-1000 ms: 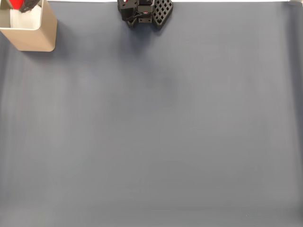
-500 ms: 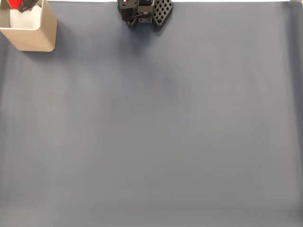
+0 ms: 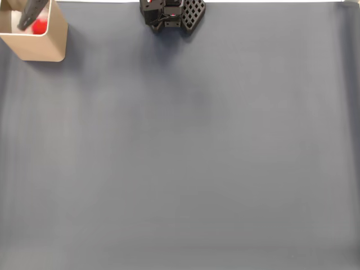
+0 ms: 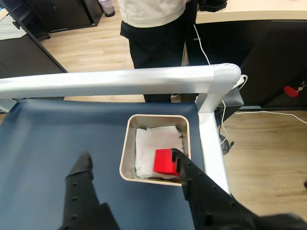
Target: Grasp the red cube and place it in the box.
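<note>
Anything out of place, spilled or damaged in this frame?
Nothing stands out. The red cube lies on the white paper inside the box, which sits upright at the corner of the blue mat. The gripper hangs open above it, empty. A person stands behind the table rail.

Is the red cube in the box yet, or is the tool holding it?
In. The red cube rests on the white paper inside the box; the tool is open above it.

Fixed view straight down over the table (image 3: 185, 157); wrist view obliquely down, close; shared: the box (image 3: 39, 48) (image 4: 125, 153).
</note>
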Robot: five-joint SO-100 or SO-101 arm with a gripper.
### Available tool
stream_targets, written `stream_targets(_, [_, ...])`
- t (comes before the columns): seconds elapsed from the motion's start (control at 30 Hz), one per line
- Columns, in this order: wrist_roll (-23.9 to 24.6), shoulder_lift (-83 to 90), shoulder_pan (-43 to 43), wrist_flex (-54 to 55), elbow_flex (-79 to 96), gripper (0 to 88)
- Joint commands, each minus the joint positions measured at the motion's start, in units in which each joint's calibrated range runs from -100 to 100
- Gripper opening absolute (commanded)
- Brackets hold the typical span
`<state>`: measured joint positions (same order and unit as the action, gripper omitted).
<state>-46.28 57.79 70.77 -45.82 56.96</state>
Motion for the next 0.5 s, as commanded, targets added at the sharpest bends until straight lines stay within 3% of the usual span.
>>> stream_targets(0.0, [0.59,1.56,-0.32,0.99,-1.03,43.9])
stream_targets(0.47, [0.63,1.91,-0.32,2.05,-0.85,44.9])
